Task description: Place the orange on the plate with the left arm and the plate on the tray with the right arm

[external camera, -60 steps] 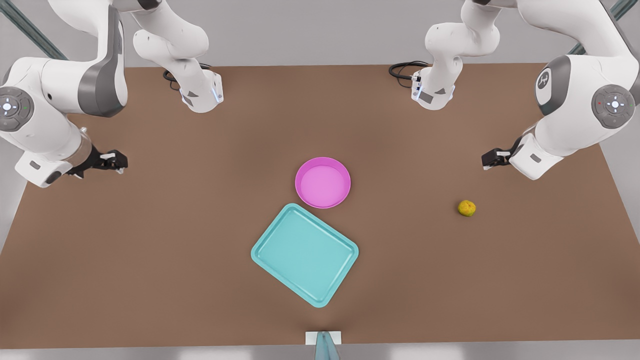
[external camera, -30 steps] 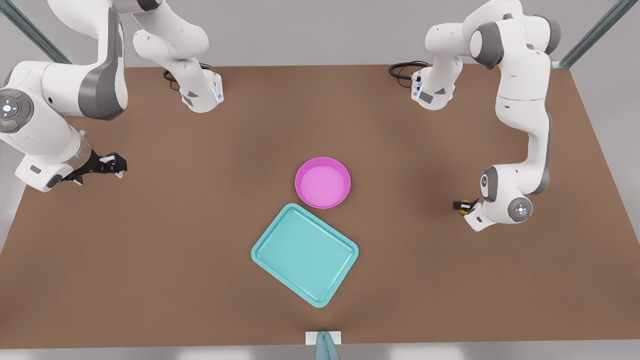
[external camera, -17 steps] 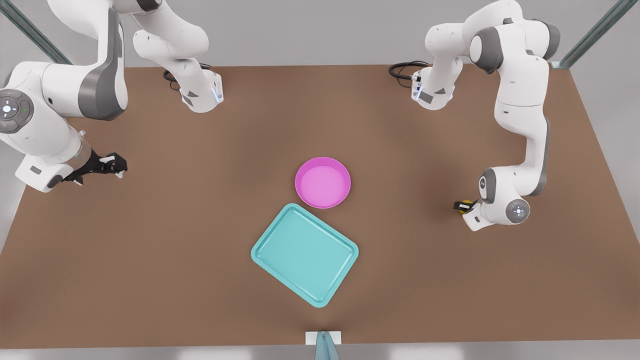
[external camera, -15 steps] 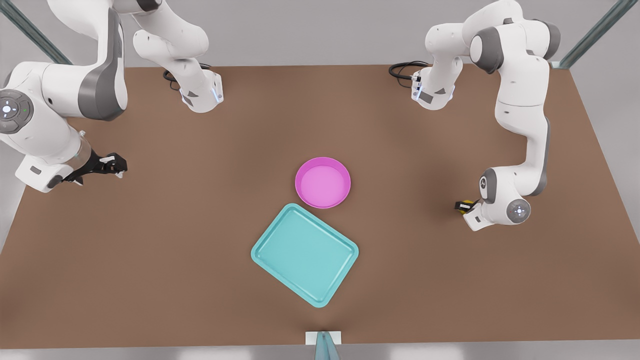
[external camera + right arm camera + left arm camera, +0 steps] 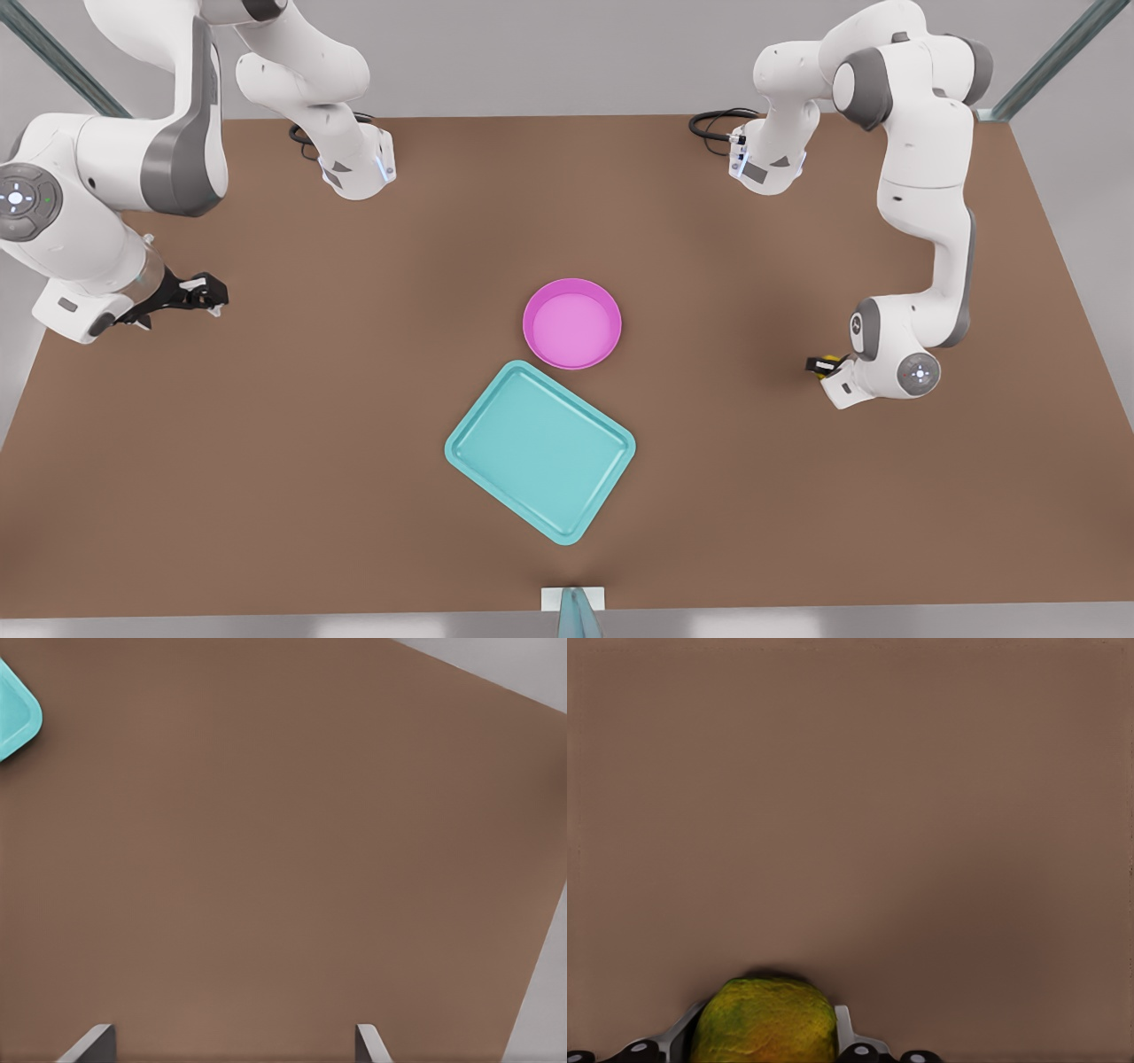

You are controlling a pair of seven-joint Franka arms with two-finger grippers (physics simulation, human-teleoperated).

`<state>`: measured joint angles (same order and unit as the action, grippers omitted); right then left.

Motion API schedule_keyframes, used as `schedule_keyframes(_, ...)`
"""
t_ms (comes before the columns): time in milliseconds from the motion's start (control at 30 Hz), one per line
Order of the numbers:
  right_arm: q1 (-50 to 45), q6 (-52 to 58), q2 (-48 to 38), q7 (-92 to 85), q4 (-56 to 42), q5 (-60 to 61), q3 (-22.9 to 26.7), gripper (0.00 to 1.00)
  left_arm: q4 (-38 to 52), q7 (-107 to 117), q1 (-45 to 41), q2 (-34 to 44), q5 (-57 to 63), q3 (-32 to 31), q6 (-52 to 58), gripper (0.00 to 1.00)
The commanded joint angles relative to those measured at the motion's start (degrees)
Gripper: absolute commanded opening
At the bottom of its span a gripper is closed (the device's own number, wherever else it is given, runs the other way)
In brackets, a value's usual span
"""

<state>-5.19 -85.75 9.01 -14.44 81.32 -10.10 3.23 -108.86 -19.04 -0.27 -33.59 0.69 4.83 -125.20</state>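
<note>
- orange (image 5: 764,1020): small lumpy yellow-green ball, well off to the front view's right
- plate (image 5: 571,322): round pink dish, upright, mid-table
- tray (image 5: 539,449): teal rectangle, flat, just beside the plate

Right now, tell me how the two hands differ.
The left hand is low at the table on the front view's right; the right hand waits at the front view's left. The left hand's fingers flank the orange; the right hand is open, with bare table between its fingers. Both are two-finger hands.
</note>
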Motion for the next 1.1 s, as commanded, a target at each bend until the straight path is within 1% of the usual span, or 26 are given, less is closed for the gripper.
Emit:
schedule_keyframes(0, 0.0, 0.0, 0.0, -0.2, 0.0, 0.0, 0.0, 1.0, 0.1, 1.4, -0.4, 1.5, -0.7, 0.0, 1.8, 0.55)
schedule_keyframes(100, 0.0, -0.1, 0.0, -0.1, 0.2, -0.1, 0.0, 1.0, 0.1, 3.9, -1.8, 3.4, -0.8, 0.0, 4.5, 0.55)
schedule_keyframes(133, 0.0, -0.1, 0.0, -0.1, 0.2, 0.0, 0.0, 1.0, 0.2, 6.6, -3.4, 4.9, -0.8, 0.0, 4.6, 0.55)
schedule_keyframes(200, 0.0, -0.1, 0.0, -0.1, 0.2, 0.0, 0.0, 1.0, 1.6, 15.7, -9.0, 8.2, -1.1, -0.2, 9.7, 0.55)
schedule_keyframes(267, 0.0, -0.3, 0.0, -0.1, 0.5, 0.0, 0.0, 1.0, 9.0, 20.9, -15.3, 7.0, -1.3, -0.6, 20.2, 0.55)
schedule_keyframes(300, 0.0, -0.3, 0.0, -0.1, 0.5, -0.1, 0.0, 1.0, 9.9, 26.6, -20.0, 6.7, -1.4, -1.4, 20.6, 0.55)
schedule_keyframes(367, 0.0, -0.4, 0.1, -0.2, 0.6, -0.1, 0.0, 1.0, 14.1, 37.4, -29.6, 3.4, -3.2, -1.5, 20.5, 0.55)
schedule_keyframes(433, 0.0, -0.4, 0.1, -0.2, 0.6, -0.1, 0.0, 1.0, 17.4, 44.9, -37.3, 0.5, -4.1, -1.5, 20.4, 0.55)
schedule_keyframes(467, 0.0, -0.4, 0.2, -0.2, 0.6, 0.0, 0.0, 1.0, 19.9, 48.8, -39.4, -1.4, -4.1, -1.5, 20.7, 0.55)
schedule_keyframes(500, 0.0, -0.4, 0.1, -0.2, 0.6, -0.1, 0.0, 1.0, 21.7, 53.9, -41.5, -2.4, -4.6, -3.4, 20.7, 0.55)
schedule_keyframes(533, 0.0, -0.3, 0.1, -0.2, 0.6, -0.1, 0.0, 1.0, 21.7, 55.6, -41.6, -2.5, -4.6, -5.3, 20.6, 0.55)
schedule_keyframes(667, 0.0, 0.0, 0.2, -0.1, 0.7, 0.0, 0.0, 1.0, 21.8, 58.7, -43.8, -4.6, -4.9, -5.9, 19.7, 0.55)
schedule_keyframes(767, 0.0, 0.2, 0.5, -0.1, 0.7, 0.0, 0.0, 1.0, 25.6, 62.4, -44.6, -9.3, -5.0, -6.6, 13.6, 0.56)
schedule_keyframes(800, 0.0, 0.3, 0.5, -0.1, 0.7, 0.1, 0.0, 1.0, 26.3, 62.4, -44.6, -9.7, -5.0, -6.7, 13.5, 0.6)
schedule_keyframes(833, 0.0, 0.2, 0.5, -0.1, 0.7, 0.1, 0.0, 1.0, 26.6, 62.4, -45.0, -10.1, -5.0, -6.7, 13.5, 0.85)
schedule_keyframes(867, 0.0, 0.3, 0.6, -0.1, 0.7, 0.1, -0.1, 1.0, 26.8, 62.4, -45.0, -10.1, -4.7, -6.7, 13.5, 1.0)
schedule_keyframes(967, 0.0, 0.3, 1.0, -0.1, 0.7, 0.1, -0.2, 1.0, 26.2, 61.7, -44.8, -8.8, -4.1, -6.7, 14.5, 1.0)
schedule_keyframes(1000, 0.0, 0.3, 2.1, -0.1, 0.9, 2.9, -0.2, 1.0, 26.7, 58.3, -44.4, -5.2, -3.9, -4.5, 24.2, 1.0)
schedule_keyframes(1033, -0.4, 0.1, 4.9, -0.1, 0.9, 7.9, -1.8, 1.0, 26.8, 46.1, -43.2, 0.7, -5.3, 2.2, 35.7, 1.0)
schedule_keyframes(1067, -2.7, -1.3, 9.2, 1.3, 0.8, 14.3, -5.2, 1.0, 26.9, 33.2, -42.9, 6.2, -8.9, 13.9, 44.9, 1.0)
